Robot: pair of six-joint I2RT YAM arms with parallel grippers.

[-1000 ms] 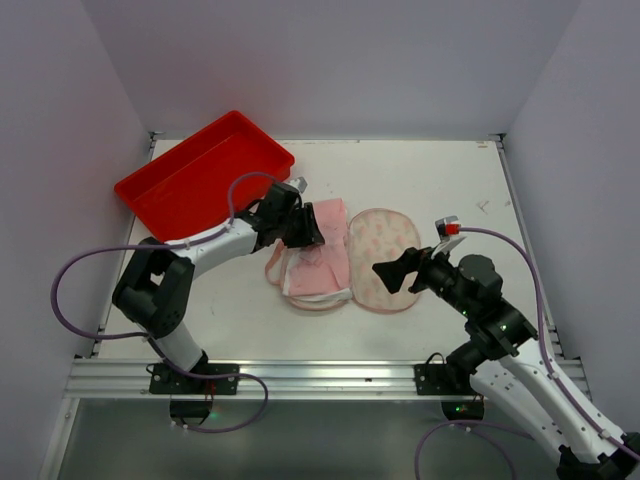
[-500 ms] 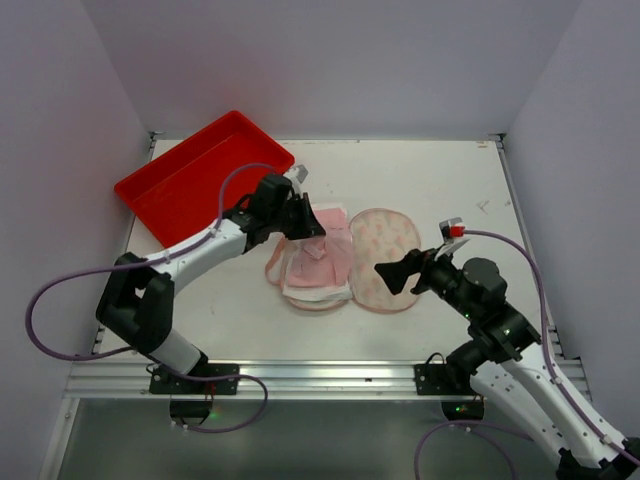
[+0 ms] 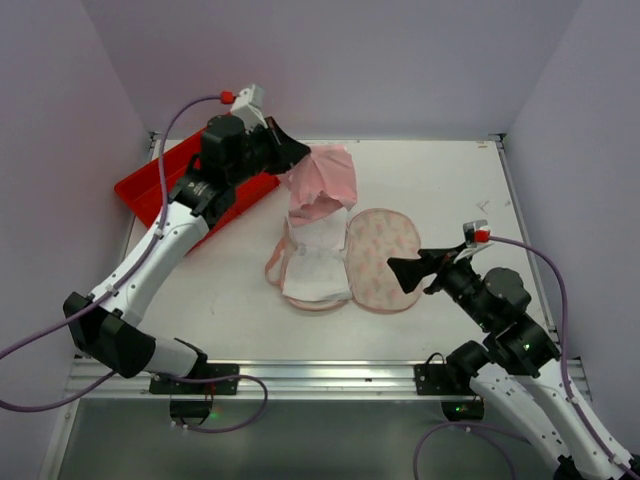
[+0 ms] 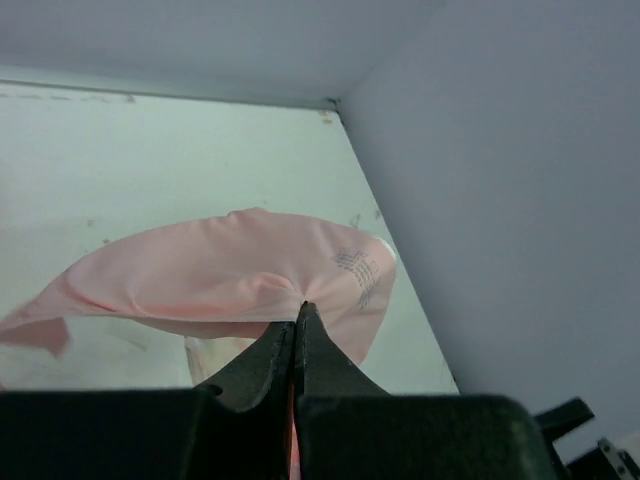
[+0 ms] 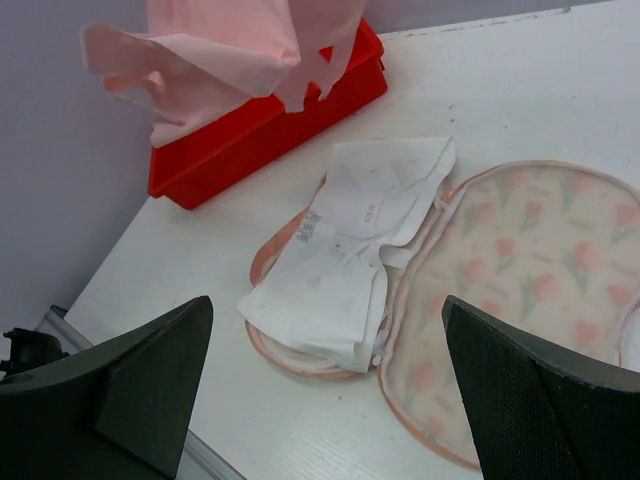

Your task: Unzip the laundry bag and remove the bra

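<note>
Plainly, the white table (image 3: pixel 440 180) carries everything, with the red rectangular plastic tray (image 3: pixel 145 195) out at ten o'clock. At the centre lies the peanut-shaped, cream-pink printed laundry bag (image 3: pixel 385 255), unzipped and spread flat, its flap thrown toward three o'clock. The white soft fabric bra (image 3: pixel 318 270) rests in the nine o'clock half, not yet out. Over the bag's twelve o'clock end hangs a pink soft cloth (image 3: pixel 325 175), pinched in the fully closed left gripper (image 4: pixel 298 318), high off the table. The right gripper (image 3: pixel 412 270) hovers at the bag's four o'clock edge, jaws wide, holding nothing.

The pinch takes only a thin fold at the very fingertips, so the cloth may slip and drop back over the bra. Its hanging hem sits well above the white fabric, clear of it.

The tray lies directly under the left arm. The bag's raised pink rim and zip ring the bra, and the spread flap lies between it and the right gripper.
</note>
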